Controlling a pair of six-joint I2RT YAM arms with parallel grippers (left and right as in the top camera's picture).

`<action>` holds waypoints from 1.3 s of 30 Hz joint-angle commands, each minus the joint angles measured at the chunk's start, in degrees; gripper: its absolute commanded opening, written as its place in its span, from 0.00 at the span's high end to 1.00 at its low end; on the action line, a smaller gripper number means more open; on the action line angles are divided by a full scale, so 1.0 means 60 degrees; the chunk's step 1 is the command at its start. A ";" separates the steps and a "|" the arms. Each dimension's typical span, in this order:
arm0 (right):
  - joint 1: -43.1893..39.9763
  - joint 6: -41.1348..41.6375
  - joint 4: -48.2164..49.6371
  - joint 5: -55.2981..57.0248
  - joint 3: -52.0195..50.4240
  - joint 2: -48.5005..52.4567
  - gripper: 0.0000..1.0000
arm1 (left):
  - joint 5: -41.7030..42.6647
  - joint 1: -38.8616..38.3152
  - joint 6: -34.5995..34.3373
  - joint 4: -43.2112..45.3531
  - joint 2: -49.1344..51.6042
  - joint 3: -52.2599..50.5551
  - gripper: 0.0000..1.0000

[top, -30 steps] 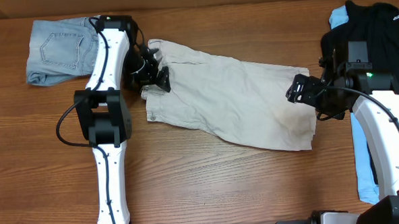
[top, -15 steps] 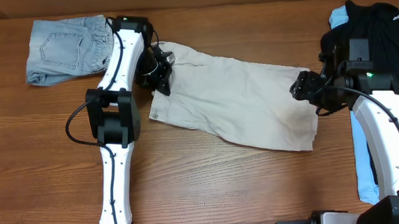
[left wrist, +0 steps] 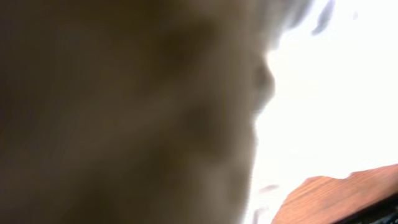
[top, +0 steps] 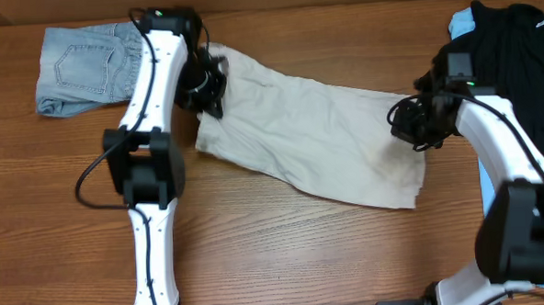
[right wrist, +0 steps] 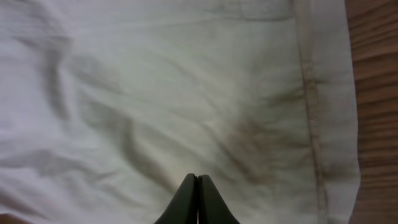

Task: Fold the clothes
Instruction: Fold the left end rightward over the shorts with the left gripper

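Beige khaki shorts (top: 308,137) spread flat and slantwise across the middle of the wooden table (top: 286,253), waistband up at the left, leg hem down at the right, not yet folded. At the waistband corner, left gripper (top: 207,86) down on the cloth; from its own camera only blurred fabric against the lens, but jaws clamped on the cloth. At the upper hem corner, right gripper (top: 411,123) with fingertips (right wrist: 189,193) closed tight together over the fabric; whether any cloth nipped between them, impossible to say. Further out: light-blue denim shorts (top: 80,69) folded at the far left corner, black garment (top: 515,31) heaped over a sky-blue one (top: 464,20) at the far right. Likely risks from here: a thin pinch slipping free mid-lift and dropping one end; uneven pull from the two ends skewing or bunching the fold; a carried hem sweeping against the right-hand pile, just beside that gripper
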 commanded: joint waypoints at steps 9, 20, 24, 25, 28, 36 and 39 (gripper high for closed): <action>0.0827 0.0033 0.0277 -0.0291 -0.0047 0.1111 0.96 | -0.1832 0.0029 -0.0769 -0.0142 -0.2896 0.0211 0.96; 0.1366 0.0612 0.2353 -0.0215 -0.0940 0.1253 0.96 | -0.2033 -0.0131 -0.0776 -0.0240 -0.2896 0.0200 0.96; 0.1370 0.0612 0.2554 -0.0200 -0.1115 0.1614 0.96 | -0.2033 -0.0291 -0.1260 -0.0200 -0.2896 0.0200 0.96; 0.1370 0.0612 0.2597 -0.0197 -0.1169 0.1723 0.96 | -0.2033 -0.0353 -0.1432 -0.0164 -0.2896 0.0200 0.96; 0.1370 0.0616 0.2677 -0.0219 -0.1308 0.1880 0.96 | -0.2033 -0.0630 -0.2178 0.0018 -0.2892 0.0200 0.96; 0.1370 0.0692 0.2743 -0.0262 -0.1424 0.2018 0.96 | -0.2120 -0.1985 -0.3730 0.0645 -0.2736 0.0106 0.96; 0.1370 0.0692 0.2736 -0.0262 -0.1424 0.2018 0.96 | -0.2135 -0.2517 -0.4029 0.0918 -0.2430 0.0106 0.96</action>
